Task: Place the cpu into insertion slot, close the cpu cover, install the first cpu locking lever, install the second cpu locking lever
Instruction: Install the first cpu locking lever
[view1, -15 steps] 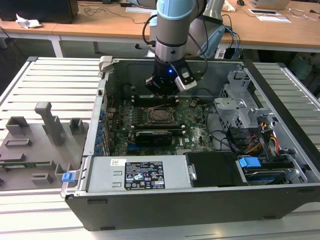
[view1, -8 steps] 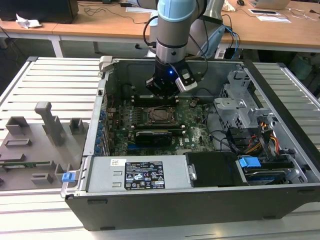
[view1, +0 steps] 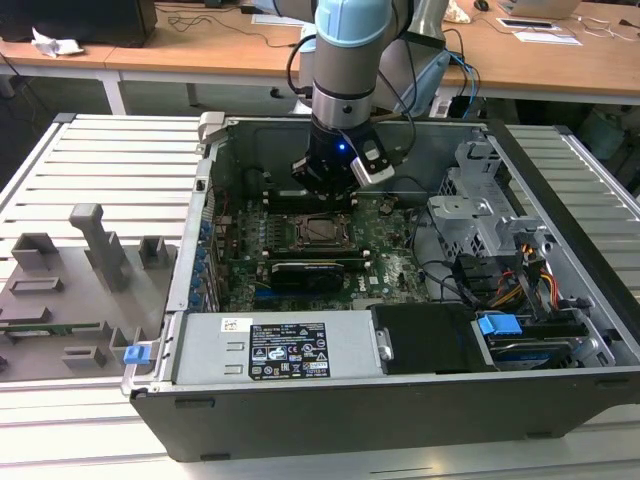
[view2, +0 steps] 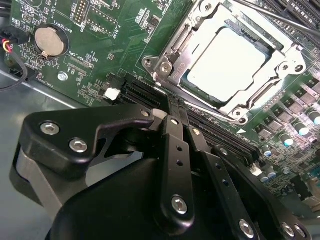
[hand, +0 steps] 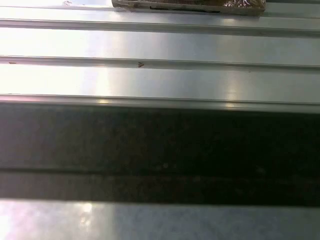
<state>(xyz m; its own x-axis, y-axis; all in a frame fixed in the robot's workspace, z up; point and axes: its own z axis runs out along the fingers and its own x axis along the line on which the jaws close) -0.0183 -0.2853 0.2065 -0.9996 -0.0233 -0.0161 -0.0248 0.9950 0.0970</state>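
In the second wrist view the cpu (view2: 227, 65) lies flat in the insertion slot (view2: 175, 75), its pale face up. The silvery cpu cover (view2: 197, 27) lies down around it, and the chip shows through its window. A thin metal rod (view2: 272, 12) runs along one side of the socket. My gripper (view2: 175, 106) is shut with nothing between its black fingers (view2: 172, 150), and its tips hang beside a corner of the socket. In the exterior view the gripper (view1: 322, 200) hovers just behind the socket (view1: 320, 231) on the green motherboard (view1: 395, 255).
The open computer case (view1: 190, 260) walls in the board. A black expansion card (view1: 315, 270) sits in front of the socket, with a drive cage (view1: 480, 215) and cables (view1: 525, 280) on the exterior view's right. A coin battery (view2: 49, 40) and long black slots (view2: 220, 135) lie near the fingers. A grey fixture tray (view1: 70, 290) lies outside the case.
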